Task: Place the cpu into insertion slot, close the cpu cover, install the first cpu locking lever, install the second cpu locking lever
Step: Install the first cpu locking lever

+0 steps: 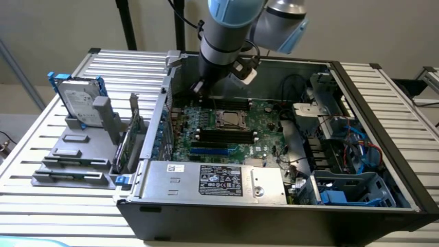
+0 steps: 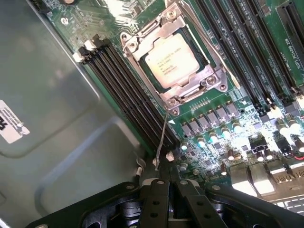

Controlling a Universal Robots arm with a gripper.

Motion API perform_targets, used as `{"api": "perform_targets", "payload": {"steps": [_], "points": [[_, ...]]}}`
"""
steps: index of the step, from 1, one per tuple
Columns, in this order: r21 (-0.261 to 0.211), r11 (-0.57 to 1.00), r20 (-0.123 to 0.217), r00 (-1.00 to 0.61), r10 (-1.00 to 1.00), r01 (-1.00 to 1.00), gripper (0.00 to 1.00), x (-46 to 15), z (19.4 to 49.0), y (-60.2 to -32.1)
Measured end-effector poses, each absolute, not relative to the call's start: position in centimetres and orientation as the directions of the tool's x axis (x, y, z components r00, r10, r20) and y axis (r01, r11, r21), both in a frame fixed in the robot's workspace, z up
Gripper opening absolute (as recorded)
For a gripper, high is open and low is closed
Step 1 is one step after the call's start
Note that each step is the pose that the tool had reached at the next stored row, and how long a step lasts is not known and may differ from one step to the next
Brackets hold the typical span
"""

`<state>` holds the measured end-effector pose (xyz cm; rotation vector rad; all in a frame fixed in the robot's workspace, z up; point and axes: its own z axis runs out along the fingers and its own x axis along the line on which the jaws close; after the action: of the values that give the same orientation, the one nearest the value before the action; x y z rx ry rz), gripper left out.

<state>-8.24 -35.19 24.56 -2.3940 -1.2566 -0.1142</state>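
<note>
The cpu point(image 2: 169, 61) lies in the slot point(image 1: 230, 119), with the cover point(image 2: 159, 29) flat over its edges. A thin wire lever point(image 2: 161, 140) runs from the slot's corner to a tip just beside the claw point(image 2: 172, 184), which hovers over the green board point(image 2: 223, 107). The claw is pressed together.
</note>
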Motion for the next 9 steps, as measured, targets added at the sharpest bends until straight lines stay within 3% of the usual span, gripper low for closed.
{"api": "perform_targets", "payload": {"steps": [9], "points": [[-0.338,-0.495,0.271,0.587,0.763,0.800,0.11,-6.0,24.8,-35.2]]}}
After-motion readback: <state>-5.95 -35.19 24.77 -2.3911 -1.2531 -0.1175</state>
